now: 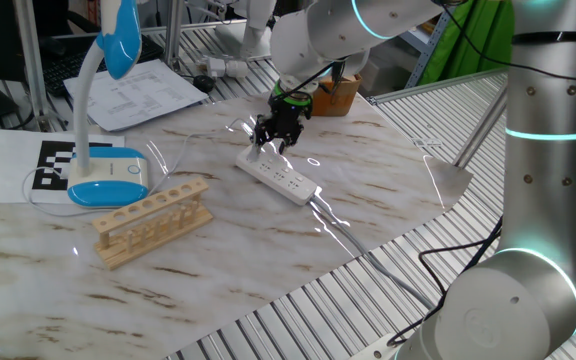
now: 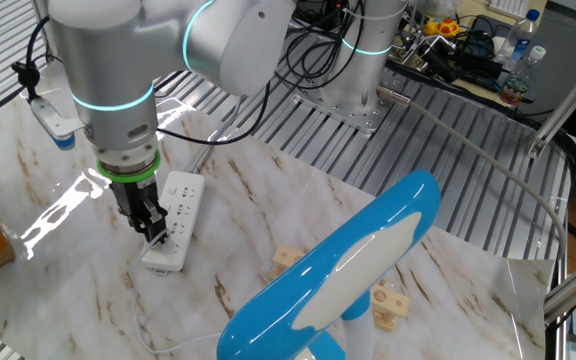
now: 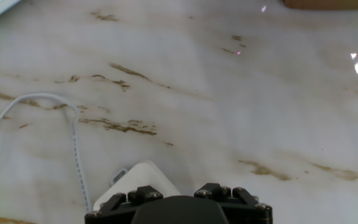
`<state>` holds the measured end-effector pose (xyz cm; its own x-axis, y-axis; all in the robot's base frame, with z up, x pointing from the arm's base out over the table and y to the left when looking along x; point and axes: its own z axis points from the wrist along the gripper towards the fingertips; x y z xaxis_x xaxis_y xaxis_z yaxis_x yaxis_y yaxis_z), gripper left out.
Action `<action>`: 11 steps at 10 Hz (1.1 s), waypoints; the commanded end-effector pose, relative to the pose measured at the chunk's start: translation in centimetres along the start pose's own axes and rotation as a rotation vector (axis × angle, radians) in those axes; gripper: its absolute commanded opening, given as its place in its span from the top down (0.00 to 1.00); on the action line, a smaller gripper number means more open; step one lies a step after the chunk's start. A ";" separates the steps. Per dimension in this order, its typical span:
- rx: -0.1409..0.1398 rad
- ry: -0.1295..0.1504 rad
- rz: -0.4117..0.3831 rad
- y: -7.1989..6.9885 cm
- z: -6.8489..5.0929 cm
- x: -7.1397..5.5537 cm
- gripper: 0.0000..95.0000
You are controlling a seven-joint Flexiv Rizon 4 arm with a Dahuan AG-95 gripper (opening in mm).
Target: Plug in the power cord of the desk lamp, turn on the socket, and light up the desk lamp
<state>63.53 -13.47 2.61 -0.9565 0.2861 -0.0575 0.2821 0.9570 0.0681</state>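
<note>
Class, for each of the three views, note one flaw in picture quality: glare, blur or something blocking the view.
One fixed view: glare streaks on the table. Other fixed view: the lamp head looms large, blocking the wooden rack. Hand view: soft overall, gripper fills the bottom edge.

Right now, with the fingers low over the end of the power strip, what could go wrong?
1. The gripper sits at the socket end; lifting carelessly could drag the strip.
2. The power cord loops close by and could snag.
3. Whether the plug is fully seated is hidden, so the desk lamp may stay dark.
</note>
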 end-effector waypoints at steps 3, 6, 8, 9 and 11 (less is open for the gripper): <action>0.059 0.034 -0.014 0.2 -1.7 0.1 0.40; 0.077 0.081 -0.048 -1.0 -2.8 -1.3 0.40; 0.090 0.125 -0.044 -2.0 -3.0 -2.4 0.40; 0.092 0.126 -0.027 -2.4 -3.0 -2.9 0.60; 0.098 0.135 0.009 -2.8 -2.8 -3.2 0.40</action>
<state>65.90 -17.10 5.24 -0.9551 0.2814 0.0932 0.2800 0.9596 -0.0276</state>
